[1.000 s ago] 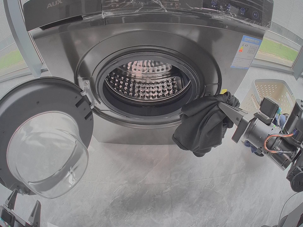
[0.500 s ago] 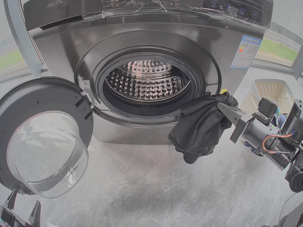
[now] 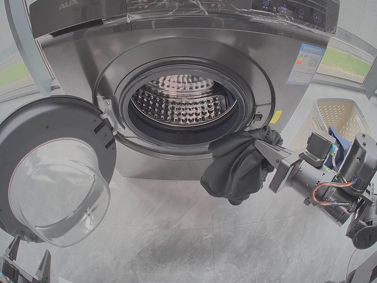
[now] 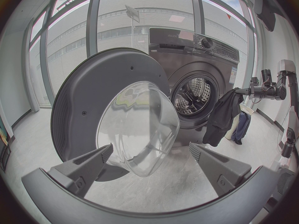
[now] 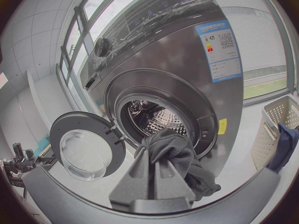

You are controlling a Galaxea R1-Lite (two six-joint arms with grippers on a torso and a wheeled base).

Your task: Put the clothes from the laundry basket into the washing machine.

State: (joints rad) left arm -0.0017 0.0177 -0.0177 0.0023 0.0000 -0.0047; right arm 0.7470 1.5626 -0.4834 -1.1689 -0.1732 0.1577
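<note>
Black cloth (image 3: 235, 166) hangs pinched tight in our right tool (image 3: 262, 145) just outside the open, bare-looking drum (image 3: 184, 107) of the washing machine (image 3: 188, 44), so we judge nothing loaded yet; a blue garment (image 3: 338, 142) waits in the laundry basket (image 3: 341, 100), and our left tool (image 4: 150, 147) gapes empty.

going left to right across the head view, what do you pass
open washer door → drum opening → black garment → right gripper, shut on that garment → laundry basket
</note>
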